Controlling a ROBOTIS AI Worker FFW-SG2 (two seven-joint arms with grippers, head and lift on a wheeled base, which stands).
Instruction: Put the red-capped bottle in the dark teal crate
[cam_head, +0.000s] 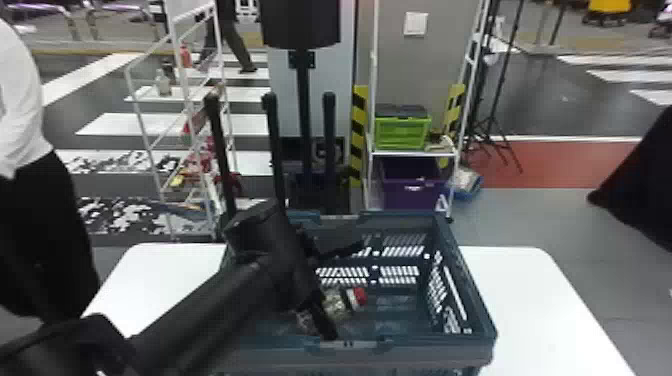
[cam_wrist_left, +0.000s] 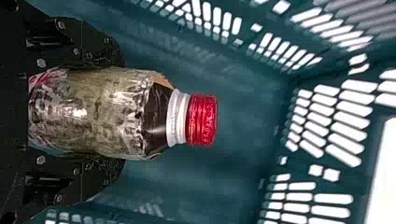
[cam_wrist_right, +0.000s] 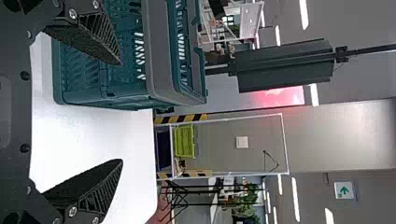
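With 12 o'clock at the far side of the table (cam_head: 525, 285), the crate (cam_head: 425, 345) sits straight ahead, and the left arm enters it from about 8 o'clock. The left claw (cam_wrist_left: 120, 112) holds the bottle (cam_wrist_left: 100, 112), a black finger along each flank, well short of the neck. The bottle is inside the crate, toward 7 o'clock from its middle, tipped well over, its red cap (cam_wrist_left: 202, 120) free and aimed at roughly 3 o'clock. I cannot tell whether it touches the floor of the crate. The right claw (cam_wrist_right: 120, 112) is spread wide and empty over the table, outside the crate. The job looks nearly done; lowering and letting go are what I'd call for now. Ease the bottle down until the floor takes its weight, then part the fingers slowly and evenly, since a drop could set it rolling. Back out along the bottle's length, then lift, minding the near rim at 6 o'clock.
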